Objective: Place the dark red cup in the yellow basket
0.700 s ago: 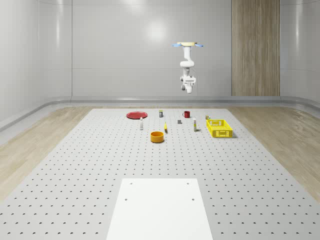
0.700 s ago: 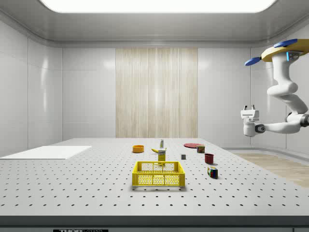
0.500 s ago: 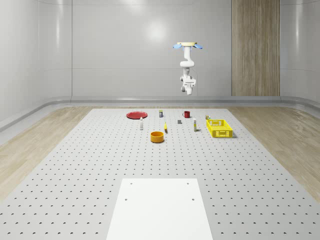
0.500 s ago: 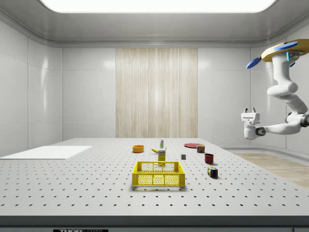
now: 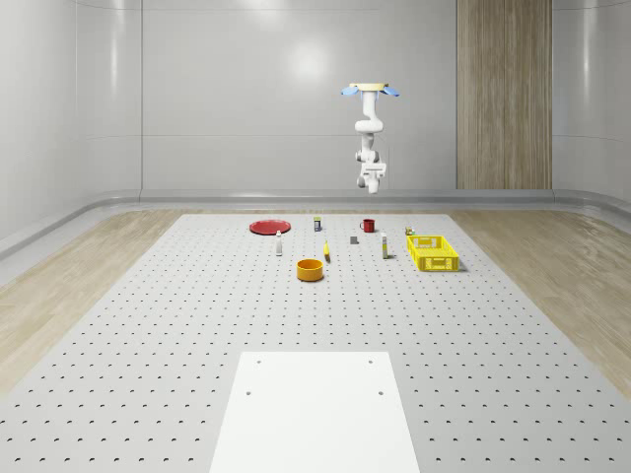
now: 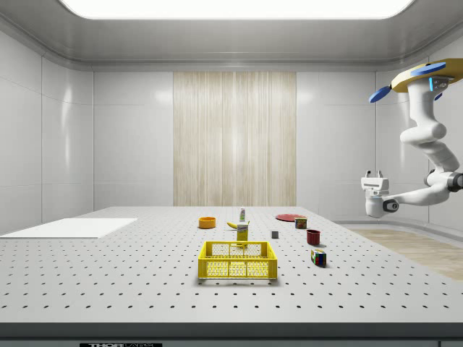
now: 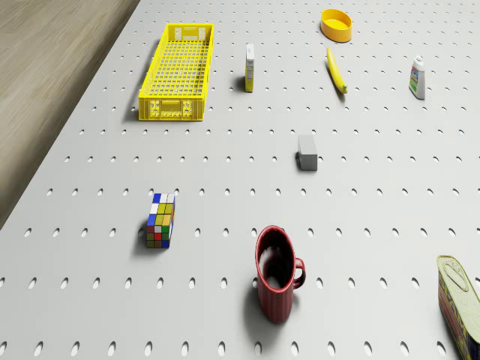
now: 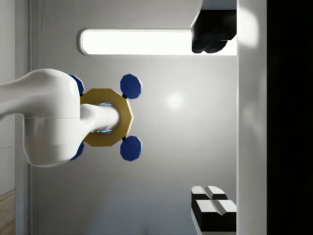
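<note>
Gripper (image 6: pixel 374 174) pointed upward at the end of the bent arm (image 6: pixel 427 148), high in the air, grasping nothing. In the wrist view its two fingers (image 8: pixel 211 208) stood well apart, so the jaws were released; between them the camera looked up at the ceiling light and the drone's own body (image 8: pixel 105 117).

Drone (image 5: pixel 370 89) hovered high just beyond the far end of the perforated table (image 5: pixel 197 315), past the dark red cup (image 5: pixel 367 226), well clear of the surface.

Dark red cup stood upright on the table, mouth open, handle to one side, touched by nothing. In the side view it sat to the right of and behind the yellow basket (image 6: pixel 238 259), well apart from it. The basket held nothing that could be seen.

Around the cup: a Rubik's cube (image 7: pixel 161 219) near it on the basket's side, a small grey block (image 7: pixel 307 152) further on, and a tin can (image 7: pixel 461 304) on the other side. Beyond these lay a banana (image 7: pixel 337 70), a small upright carton (image 7: pixel 250 67), an orange bowl (image 7: pixel 337 24) and a white bottle (image 7: pixel 418 77). A red plate (image 5: pixel 268 227) lay at the whole-scene view's left of the cup.
</note>
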`<state>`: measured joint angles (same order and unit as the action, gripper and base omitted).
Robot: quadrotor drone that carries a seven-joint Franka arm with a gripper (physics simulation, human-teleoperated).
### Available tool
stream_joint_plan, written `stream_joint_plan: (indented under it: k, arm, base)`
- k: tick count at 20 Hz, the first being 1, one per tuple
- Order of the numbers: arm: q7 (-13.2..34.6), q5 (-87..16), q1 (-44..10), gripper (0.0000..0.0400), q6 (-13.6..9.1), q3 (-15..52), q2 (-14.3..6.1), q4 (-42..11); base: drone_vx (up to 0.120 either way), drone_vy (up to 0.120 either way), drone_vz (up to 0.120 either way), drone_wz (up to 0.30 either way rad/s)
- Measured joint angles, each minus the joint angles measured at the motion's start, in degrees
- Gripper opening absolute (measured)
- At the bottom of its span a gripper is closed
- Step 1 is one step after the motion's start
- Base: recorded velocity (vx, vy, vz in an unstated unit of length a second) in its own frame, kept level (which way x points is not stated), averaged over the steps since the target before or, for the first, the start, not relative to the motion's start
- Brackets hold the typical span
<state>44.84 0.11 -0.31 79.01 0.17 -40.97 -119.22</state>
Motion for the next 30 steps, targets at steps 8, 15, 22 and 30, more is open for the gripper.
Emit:
stream_joint_plan:
  k: [8, 15, 22, 30]
  arm:
    - [-0.03, 0.03, -0.08, 0.0400, -0.96, 0.05, 0.70, 2.02]
    - [-0.06, 0.03, -0.13, 0.0400, -0.87, 0.09, 0.65, 2.17]
    - [-0.07, 0.00, -0.18, 0.0400, -0.60, 0.14, 0.46, 2.04]
    - [-0.06, -0.17, -0.25, 0.0400, -0.27, 0.28, 0.23, 1.81]
  base:
    - [0.080, -0.025, 0.000, 0.000]
    - [0.120, 0.000, 0.000, 0.000]
    - [0.120, 0.000, 0.000, 0.000]
    - [0.120, 0.000, 0.000, 0.000]
